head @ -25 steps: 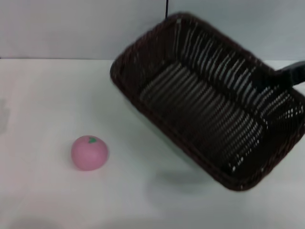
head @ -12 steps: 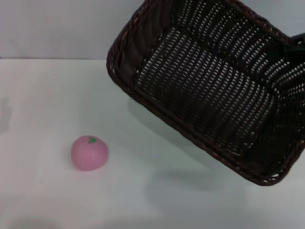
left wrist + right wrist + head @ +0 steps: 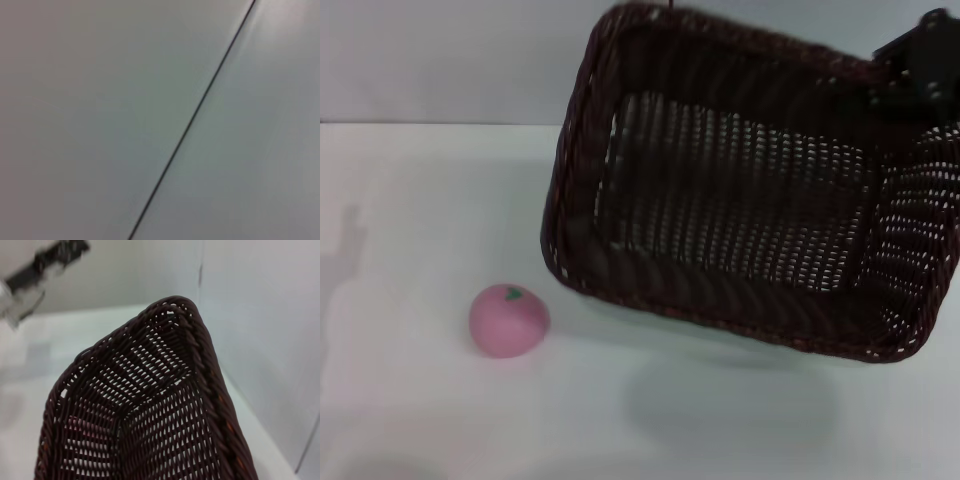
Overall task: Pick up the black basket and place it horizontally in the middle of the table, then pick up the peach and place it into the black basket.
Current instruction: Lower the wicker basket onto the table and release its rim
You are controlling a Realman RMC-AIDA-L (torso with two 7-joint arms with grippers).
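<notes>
While the black basket (image 3: pixel 740 190) hangs tilted above the table (image 3: pixel 420 200), opening toward the head camera, the right gripper (image 3: pixel 920 60) grasps its far right rim. Shadow under it, no contact with the table. Peach (image 3: pixel 509 320) sits on the table, front-left, just clear of the basket's corner. Left gripper not visible in the head view; its wrist view shows only wall.

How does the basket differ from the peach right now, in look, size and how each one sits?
The basket is dark woven wicker and rectangular; the peach is smooth, pink and round. The basket is far bigger than the peach. The basket is tilted, held up by the right gripper at its far right end; the peach rests on the table, untouched.
</notes>
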